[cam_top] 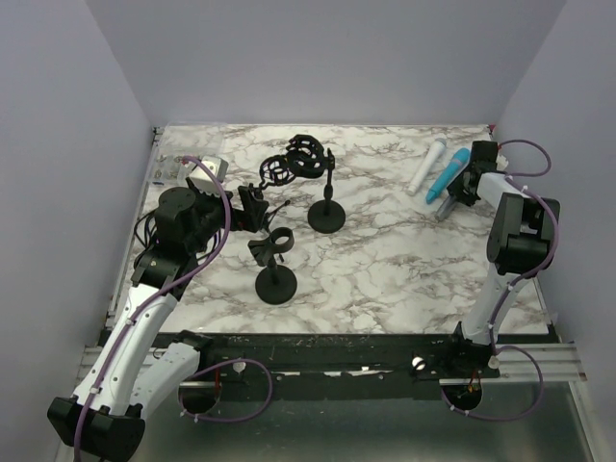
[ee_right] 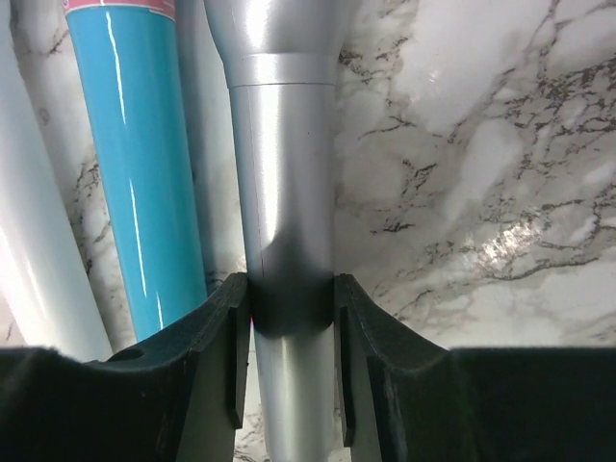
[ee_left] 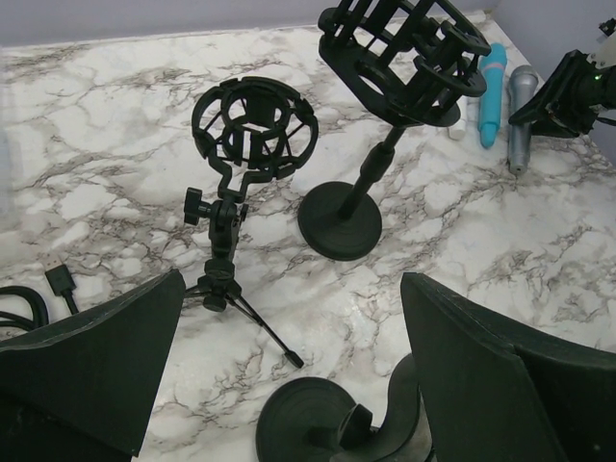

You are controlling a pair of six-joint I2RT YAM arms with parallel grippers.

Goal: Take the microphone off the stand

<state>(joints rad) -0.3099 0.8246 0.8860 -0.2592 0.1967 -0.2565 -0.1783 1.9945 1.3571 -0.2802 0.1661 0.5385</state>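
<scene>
Silver microphone (ee_right: 284, 192) is off every stand and lies at the far right of the table (cam_top: 385, 269), just beside the teal microphone (ee_right: 135, 173), with the white microphone (cam_top: 427, 166) on that one's other side. Your right gripper (ee_right: 289, 318) is clamped on its smooth barrel, fingers closed to the barrel's width and nothing else in the grip. Can't tell from the wrist view whether the barrel rests on the marble or sits slightly above it.

Left gripper (ee_left: 294, 375) is spread wide and holds nothing. It hangs over the clip stand (cam_top: 274, 279), whose clip is bare, so that's likely the stand in question. The tripod stand (ee_left: 252, 135) and round-base stand (ee_left: 339, 221) behind it carry only bare cage mounts.

Risks:
- Glossy metal and a narrow pinch mean the barrel could slip or swing if you lift fast.
- The inner finger (ee_right: 226, 327) sits close to the teal microphone, so any sideways move nudges it.
- Letting go on the flat marble may let the microphone roll.

Room: the right table edge and side wall are close to your right arm, and the back wall is near. The open marble is toward the middle, between the microphones and the stands.
</scene>
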